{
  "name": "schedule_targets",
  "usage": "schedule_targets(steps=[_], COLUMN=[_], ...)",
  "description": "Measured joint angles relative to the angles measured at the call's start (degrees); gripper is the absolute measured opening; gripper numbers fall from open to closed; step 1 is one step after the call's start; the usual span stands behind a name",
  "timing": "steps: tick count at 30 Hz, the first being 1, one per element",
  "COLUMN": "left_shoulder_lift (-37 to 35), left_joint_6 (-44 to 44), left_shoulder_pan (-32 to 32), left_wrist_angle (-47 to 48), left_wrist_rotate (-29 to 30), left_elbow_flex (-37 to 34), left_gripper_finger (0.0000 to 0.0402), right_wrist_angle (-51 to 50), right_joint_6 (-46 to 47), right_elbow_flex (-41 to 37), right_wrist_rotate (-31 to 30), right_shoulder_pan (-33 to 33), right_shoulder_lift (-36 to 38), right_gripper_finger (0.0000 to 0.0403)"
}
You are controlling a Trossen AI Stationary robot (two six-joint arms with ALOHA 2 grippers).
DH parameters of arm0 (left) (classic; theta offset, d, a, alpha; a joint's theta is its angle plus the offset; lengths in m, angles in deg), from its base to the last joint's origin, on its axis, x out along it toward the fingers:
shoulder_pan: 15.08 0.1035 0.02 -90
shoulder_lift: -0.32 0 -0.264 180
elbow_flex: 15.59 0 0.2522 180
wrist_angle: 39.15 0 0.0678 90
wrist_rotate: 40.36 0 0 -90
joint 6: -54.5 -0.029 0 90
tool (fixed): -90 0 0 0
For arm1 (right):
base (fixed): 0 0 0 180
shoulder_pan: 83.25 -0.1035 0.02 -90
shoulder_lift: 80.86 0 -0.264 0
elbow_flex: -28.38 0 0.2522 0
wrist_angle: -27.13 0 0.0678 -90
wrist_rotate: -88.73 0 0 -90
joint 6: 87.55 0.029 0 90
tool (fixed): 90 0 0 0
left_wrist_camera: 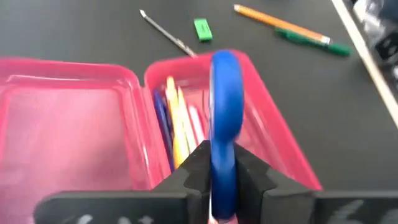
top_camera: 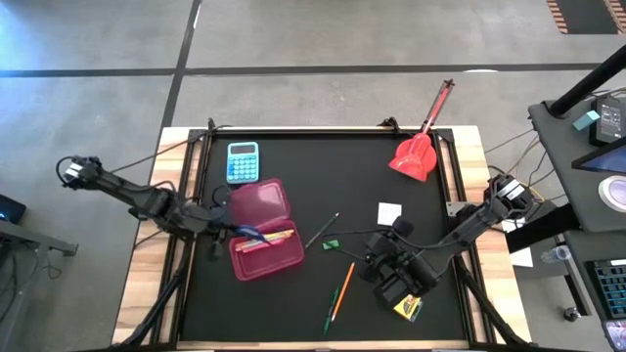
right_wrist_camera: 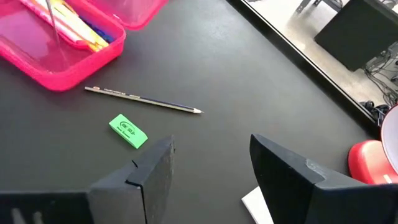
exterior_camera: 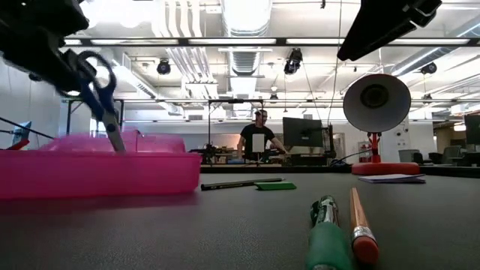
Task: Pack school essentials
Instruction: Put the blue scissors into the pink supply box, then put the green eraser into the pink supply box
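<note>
Risk: the blue-handled scissors [left_wrist_camera: 222, 118] hang point-down over the pink case [top_camera: 262, 239]. My guess is that if the fingers let go while the blades are off to one side, the tips could catch the case wall and tip out onto the mat.
Second risk: pencils already lie in the tray, so the scissors may land across them and keep the lid from shutting.
Left gripper [top_camera: 228, 231]: lower left of the high view, pinched on the scissors' handle, above the open case.
Scissors versus claw: the handle sits between the fingers, the blades reaching down into the case in the low view.
Right gripper [top_camera: 383, 266]: lower right of centre, jaws apart, holding nothing.
Loose items: green eraser [right_wrist_camera: 128, 130] and dark pencil [right_wrist_camera: 143, 99] lie on the mat ahead of the right fingers; orange pencil [top_camera: 342, 291] near the bottom centre.
</note>
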Motion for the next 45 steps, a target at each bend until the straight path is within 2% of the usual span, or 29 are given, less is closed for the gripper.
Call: schedule_targets(steps=[4,14,22,28,31,36,45], left_shoulder_lift=[2.7,6.6,6.9,6.9,7.0,9.9,23.4], left_joint_6=[0.0,-0.5,-0.2,-0.4,-0.4,-0.4,-1.5], left_shoulder_pan=[0.0,0.0,0.0,0.0,0.0,0.0,0.0], left_wrist_angle=[1.4,2.9,5.3,4.0,-2.0,-14.9,-34.7], left_wrist_rotate=[-2.3,-3.5,-2.9,1.5,3.5,3.5,3.3], left_elbow_flex=[0.0,1.6,5.8,8.8,8.7,7.3,6.2], left_gripper_finger=[0.0062,0.0143,0.0153,0.0153,0.0153,0.0153,0.0153], right_wrist_angle=[0.3,1.0,1.3,4.4,7.7,13.0,14.7], right_joint_6=[0.3,0.3,0.4,3.0,1.2,-5.1,-13.4], right_elbow_flex=[0.0,0.0,0.0,-0.4,-1.6,-3.2,-3.6], right_wrist_rotate=[0.0,0.0,0.3,0.3,0.8,1.8,2.4], right_shoulder_pan=[0.0,0.0,0.0,0.0,0.0,0.0,0.1], right_shoulder_lift=[0.0,0.0,0.0,0.0,-0.4,-2.6,-5.0], right_gripper_finger=[0.0201,0.0201,0.0201,0.0201,0.0201,0.0201,0.0201])
